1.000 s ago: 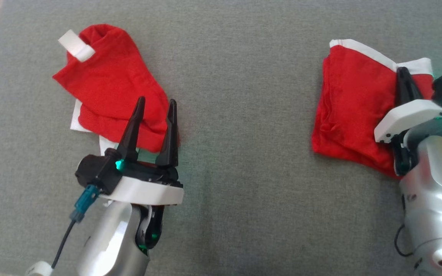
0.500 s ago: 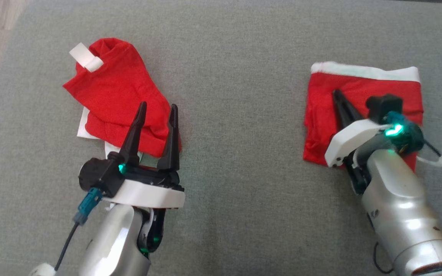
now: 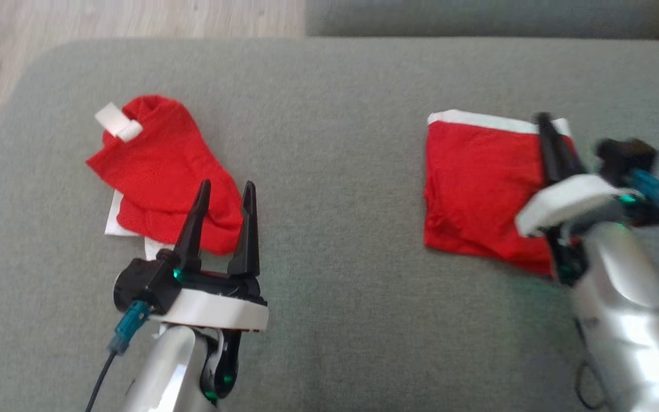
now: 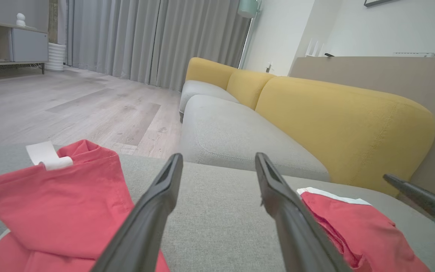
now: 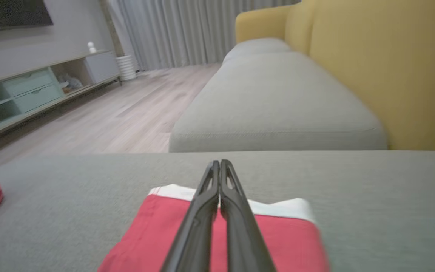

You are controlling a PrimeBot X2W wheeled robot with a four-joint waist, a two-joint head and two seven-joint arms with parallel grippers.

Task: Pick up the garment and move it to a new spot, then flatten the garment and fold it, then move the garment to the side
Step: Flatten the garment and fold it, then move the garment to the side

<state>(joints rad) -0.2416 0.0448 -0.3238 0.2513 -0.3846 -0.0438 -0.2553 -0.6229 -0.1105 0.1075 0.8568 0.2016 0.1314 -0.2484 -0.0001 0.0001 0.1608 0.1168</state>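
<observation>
The fingers (image 3: 195, 217) of the left gripper (image 3: 227, 186) stand wide apart and hold nothing, pointing over the near edge of a crumpled red garment with a white tab (image 3: 158, 160). Farther right, the right gripper (image 3: 544, 120) has its fingers pressed together, no cloth seen between them, above the folded red garment with a white band (image 3: 472, 183), which lies on the grey fabric sofa seat (image 3: 335, 143). I judge the risk is here: if these closed fingers drag across the cloth, the fold can open or shift.
</observation>
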